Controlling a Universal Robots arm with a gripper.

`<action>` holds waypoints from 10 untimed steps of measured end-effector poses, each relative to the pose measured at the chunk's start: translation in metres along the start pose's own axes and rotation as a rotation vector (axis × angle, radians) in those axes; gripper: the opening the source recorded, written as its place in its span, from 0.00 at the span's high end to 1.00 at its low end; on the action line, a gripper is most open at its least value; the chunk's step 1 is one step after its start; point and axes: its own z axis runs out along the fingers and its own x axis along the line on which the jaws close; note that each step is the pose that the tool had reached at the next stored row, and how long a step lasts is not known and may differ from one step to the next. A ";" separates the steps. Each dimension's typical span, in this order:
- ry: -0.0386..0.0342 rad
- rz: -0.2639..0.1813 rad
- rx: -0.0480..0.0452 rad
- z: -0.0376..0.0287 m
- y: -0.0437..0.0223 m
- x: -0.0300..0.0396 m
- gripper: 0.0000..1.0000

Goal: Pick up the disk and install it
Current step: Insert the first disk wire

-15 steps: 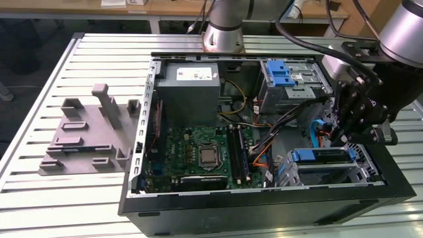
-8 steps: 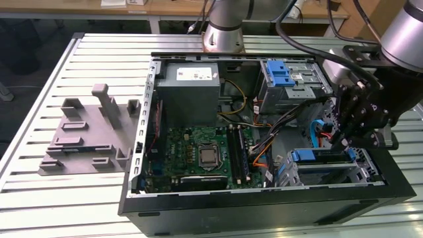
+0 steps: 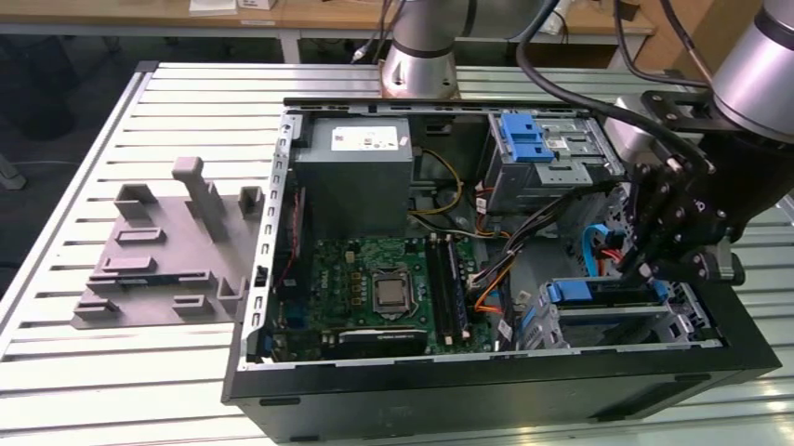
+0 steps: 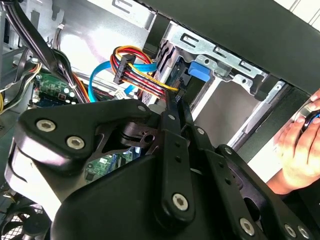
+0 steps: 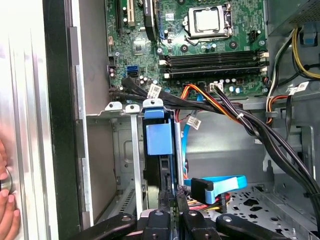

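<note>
The black pincer sits closed on the edge of the disk, which stands on edge in the metal drive bay at the computer case's lower corner, beside the motherboard.

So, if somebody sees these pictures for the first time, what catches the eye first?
Probably the open computer case on the slatted table, its green motherboard exposed. Next, the black gripper reaching into the case at the exterior view's right, above the drive bay where the blue-framed disk stands. A person's hand rests outside the case.
</note>
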 end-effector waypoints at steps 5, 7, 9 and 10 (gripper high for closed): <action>0.0000 0.000 -0.0010 0.0014 -0.0001 0.0002 0.84; -0.0001 0.000 -0.0012 0.0017 -0.0001 0.0005 0.84; 0.0002 0.000 -0.0014 0.0019 -0.0001 0.0005 0.84; 0.0002 0.000 -0.0015 0.0021 -0.0001 0.0005 0.84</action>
